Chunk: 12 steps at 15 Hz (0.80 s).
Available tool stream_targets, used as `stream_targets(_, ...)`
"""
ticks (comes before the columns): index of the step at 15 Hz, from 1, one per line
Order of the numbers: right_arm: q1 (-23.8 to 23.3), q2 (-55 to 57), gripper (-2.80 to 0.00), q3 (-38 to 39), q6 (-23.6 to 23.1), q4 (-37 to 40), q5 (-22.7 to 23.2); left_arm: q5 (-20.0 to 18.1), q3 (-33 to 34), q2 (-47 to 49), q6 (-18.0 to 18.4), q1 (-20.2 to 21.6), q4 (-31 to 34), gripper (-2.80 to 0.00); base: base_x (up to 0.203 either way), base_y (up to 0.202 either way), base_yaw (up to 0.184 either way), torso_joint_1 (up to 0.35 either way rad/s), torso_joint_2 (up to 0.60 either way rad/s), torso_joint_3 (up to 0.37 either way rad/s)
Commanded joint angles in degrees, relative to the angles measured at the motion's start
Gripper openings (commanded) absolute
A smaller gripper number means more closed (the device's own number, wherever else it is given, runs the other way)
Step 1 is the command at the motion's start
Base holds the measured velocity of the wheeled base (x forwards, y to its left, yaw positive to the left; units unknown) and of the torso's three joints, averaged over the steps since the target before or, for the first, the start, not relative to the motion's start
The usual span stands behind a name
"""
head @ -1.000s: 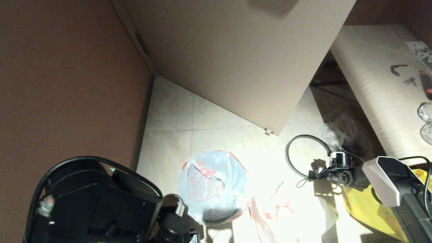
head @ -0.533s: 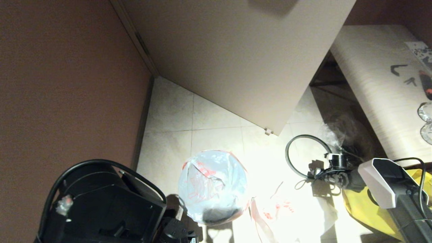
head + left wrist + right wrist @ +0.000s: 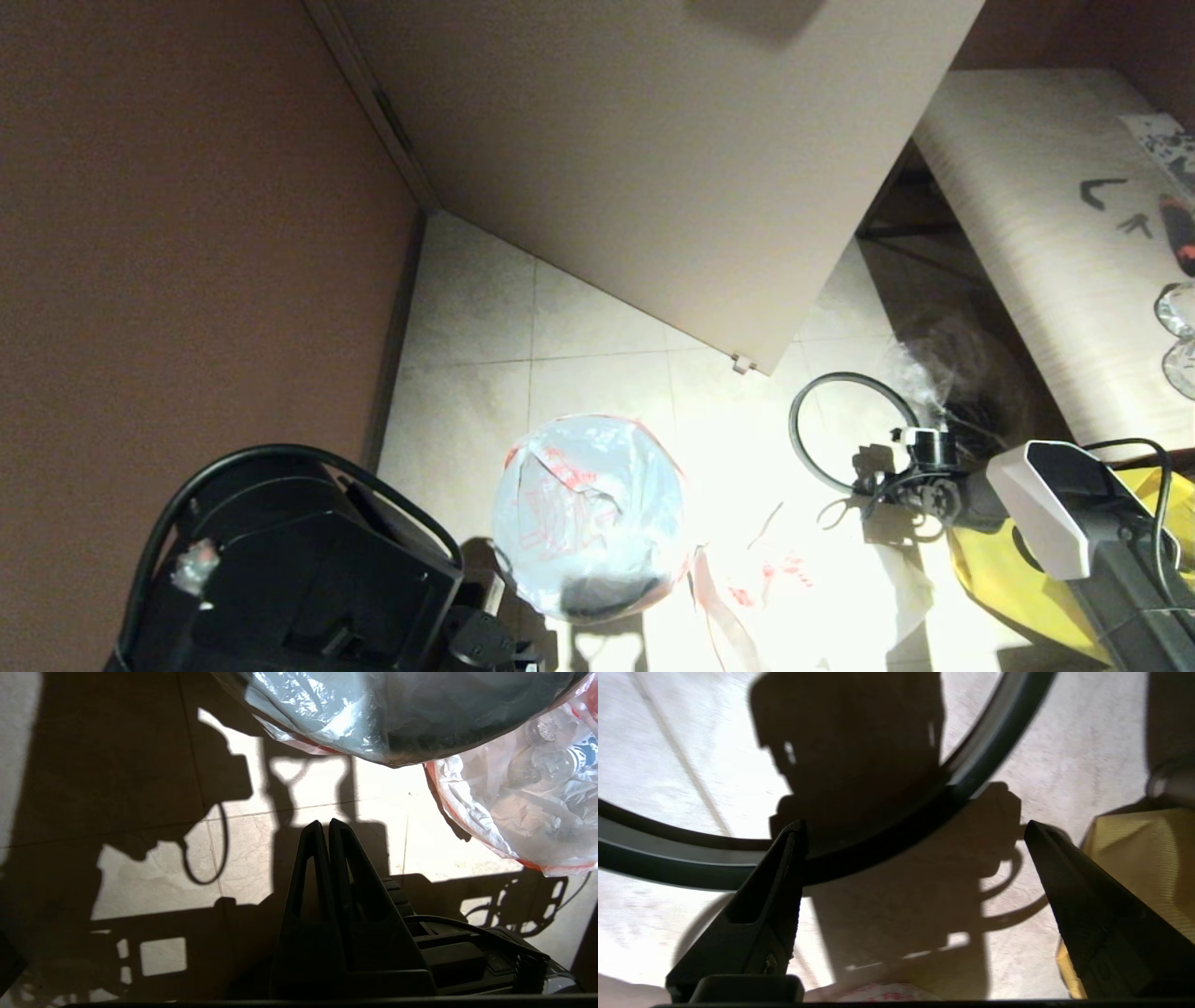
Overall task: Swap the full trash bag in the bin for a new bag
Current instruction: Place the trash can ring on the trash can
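Pale tiled floor (image 3: 597,317) carries it all: the bin (image 3: 590,515), lined in white film, stands centre; grey rim ring (image 3: 845,431) lies flat at three o'clock; full trash bag (image 3: 803,583) slumps at four o'clock.

**A tiled corner in hard light**

The floor (image 3: 597,327) is laid with pale square tiles, thin grout lines crossing it. A dark reddish-brown wall (image 3: 187,233) fills the left side and meets the tiles at a narrow dark skirting. A broad beige door panel (image 3: 653,159) stands swung out over the floor, a small stopper (image 3: 742,364) at its lower corner. On the right stands a table (image 3: 1036,252) with a light wood-grain top, shadow beneath it. Strong light washes the near tiles almost white and throws sharp, dark shadows across them.
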Motion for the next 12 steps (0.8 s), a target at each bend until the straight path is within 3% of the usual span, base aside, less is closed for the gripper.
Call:
stream_targets(1,0.05,0.85,0.0,-0.01,-1.93,-0.18,-1.15,0.34,0.02,0.26,-0.18,0.02,-0.48,-2.8,0.0,0.0,0.0,0.0,0.0,0.0)
stream_targets(7,1.61,1.01,0.0,0.04,-4.03,-0.99,-2.15,0.78,-0.06,0.17,-0.09,0.18,-0.48,-2.8,0.0,0.0,0.0,0.0,0.0,0.0)
stream_targets(9,0.56,1.05,0.0,0.08,-4.21,0.92,-4.62,0.78,-0.06,0.24,-0.09,0.27,-0.48,-2.8,0.0,0.0,0.0,0.0,0.0,0.0)
stream_targets(12,-1.49,1.05,0.0,0.59,-4.34,3.39,-4.88,0.78,-0.24,0.35,-0.09,0.35,-0.48,-2.8,0.0,0.0,0.0,0.0,0.0,0.0)
